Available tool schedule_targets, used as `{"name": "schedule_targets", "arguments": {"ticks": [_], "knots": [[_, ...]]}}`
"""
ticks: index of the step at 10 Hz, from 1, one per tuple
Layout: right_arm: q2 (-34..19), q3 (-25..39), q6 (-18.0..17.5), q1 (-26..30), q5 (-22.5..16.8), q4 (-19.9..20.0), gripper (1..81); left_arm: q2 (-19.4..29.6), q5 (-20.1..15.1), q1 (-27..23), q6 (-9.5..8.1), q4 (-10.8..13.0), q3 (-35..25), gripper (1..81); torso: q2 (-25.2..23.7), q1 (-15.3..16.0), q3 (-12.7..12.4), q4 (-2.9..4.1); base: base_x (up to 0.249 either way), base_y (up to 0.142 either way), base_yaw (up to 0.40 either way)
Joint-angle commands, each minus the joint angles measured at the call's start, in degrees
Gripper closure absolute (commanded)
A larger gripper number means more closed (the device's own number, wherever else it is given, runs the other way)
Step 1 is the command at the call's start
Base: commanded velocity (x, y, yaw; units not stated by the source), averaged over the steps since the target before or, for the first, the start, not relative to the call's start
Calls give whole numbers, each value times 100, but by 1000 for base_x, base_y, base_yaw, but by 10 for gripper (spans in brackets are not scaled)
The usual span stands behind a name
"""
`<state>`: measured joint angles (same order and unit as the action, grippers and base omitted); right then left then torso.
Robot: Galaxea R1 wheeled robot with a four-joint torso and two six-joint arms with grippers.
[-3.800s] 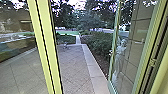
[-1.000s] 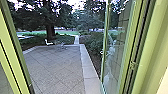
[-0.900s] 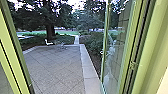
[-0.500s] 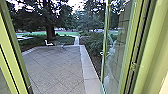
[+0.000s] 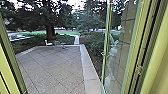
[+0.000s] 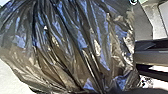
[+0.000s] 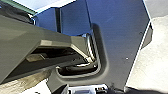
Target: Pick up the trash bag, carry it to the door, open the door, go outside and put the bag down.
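The glass door (image 5: 107, 37) stands swung outward on the right of the head view, with a pale reflection in its pane. Green frame posts rise on both sides of the opening, the left post (image 5: 12, 58) cut off by the picture's edge. Close before the left wrist camera is the trash bag (image 6: 72, 50), dark, shiny and partly see-through, its long folds drawing together at one end. How the left gripper stands on it cannot be made out. In the right wrist view are the robot's own dark plate and jointed bar.
A paved yard (image 5: 50, 66) lies straight beyond the opening, edged on its right by a pale stone strip (image 5: 88, 70) and bushes (image 5: 93, 43). A white chair (image 5: 48, 43) stands at the far side, near a tree trunk (image 5: 50, 31). A wall rises behind the door glass.
The head camera has moved with the robot: the left post, earlier well inside the picture, is now at its edge, and more of the yard shows. Lately both posts have spread slightly outward.
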<state>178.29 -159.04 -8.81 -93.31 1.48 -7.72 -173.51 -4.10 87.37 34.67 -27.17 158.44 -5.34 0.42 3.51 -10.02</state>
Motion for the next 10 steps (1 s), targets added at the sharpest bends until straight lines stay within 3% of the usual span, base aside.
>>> {"name": "schedule_targets", "arguments": {"ticks": [1,10], "knots": [[122,85,46,211,-341,-72,10,0,-381,-321,22,-7,12,811,0,0,0,0,93,0,0],[122,85,46,211,-332,-63,10,9,-373,-321,22,-7,12,811,0,-5,0,0,93,0,0]]}}
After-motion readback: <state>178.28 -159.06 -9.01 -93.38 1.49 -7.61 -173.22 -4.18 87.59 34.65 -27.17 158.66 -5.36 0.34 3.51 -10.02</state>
